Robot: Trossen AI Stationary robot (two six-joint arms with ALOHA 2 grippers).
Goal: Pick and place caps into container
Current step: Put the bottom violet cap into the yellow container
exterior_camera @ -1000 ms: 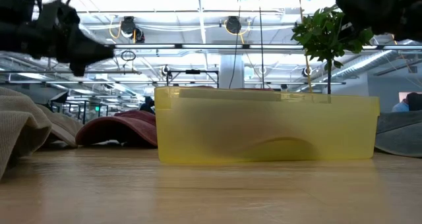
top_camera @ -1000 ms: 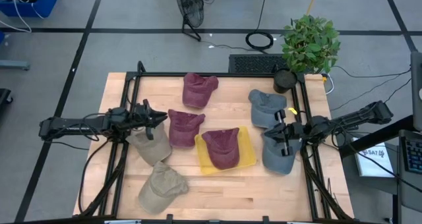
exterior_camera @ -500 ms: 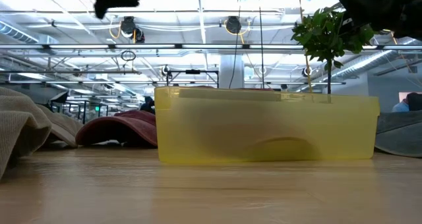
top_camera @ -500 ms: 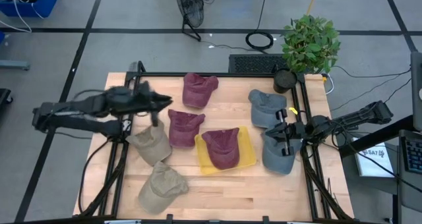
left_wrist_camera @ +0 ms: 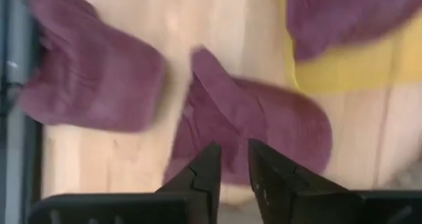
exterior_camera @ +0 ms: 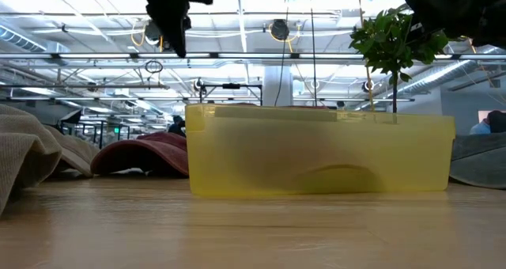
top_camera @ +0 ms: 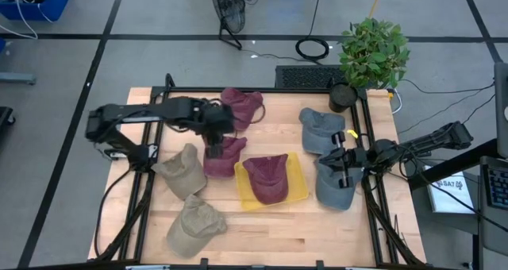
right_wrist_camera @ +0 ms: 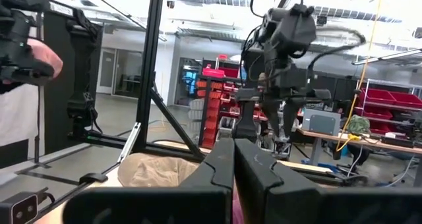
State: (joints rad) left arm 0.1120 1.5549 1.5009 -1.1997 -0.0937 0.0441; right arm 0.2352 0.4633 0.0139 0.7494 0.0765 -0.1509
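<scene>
My left gripper (top_camera: 214,140) (left_wrist_camera: 234,151) hangs above the middle maroon cap (top_camera: 224,155) (left_wrist_camera: 264,125), pointing down, its fingers a narrow gap apart; the low view shows it high over the table (exterior_camera: 170,24). The yellow tray (top_camera: 295,192) (exterior_camera: 316,154) holds a maroon cap (top_camera: 266,179). A third maroon cap (top_camera: 240,107) lies near the far edge. Two khaki caps (top_camera: 182,172) (top_camera: 194,225) lie on the left, and two grey-blue caps (top_camera: 320,129) (top_camera: 335,189) on the right. My right gripper (top_camera: 343,168) (right_wrist_camera: 234,145) waits shut over the nearer grey-blue cap.
A black plant pot (top_camera: 343,98) with a leafy plant stands at the table's far right corner. Black frame rails run along the table's left and right edges. Bare wood shows along the near edge (top_camera: 302,234). A person's hand (right_wrist_camera: 33,59) shows in the room beyond the table.
My left arm has swung from the table's left edge up and toward the right, passing over the far left part of the table. Its gripper has tipped from level to pointing down and now hangs over the middle maroon cap. No cap has moved.
</scene>
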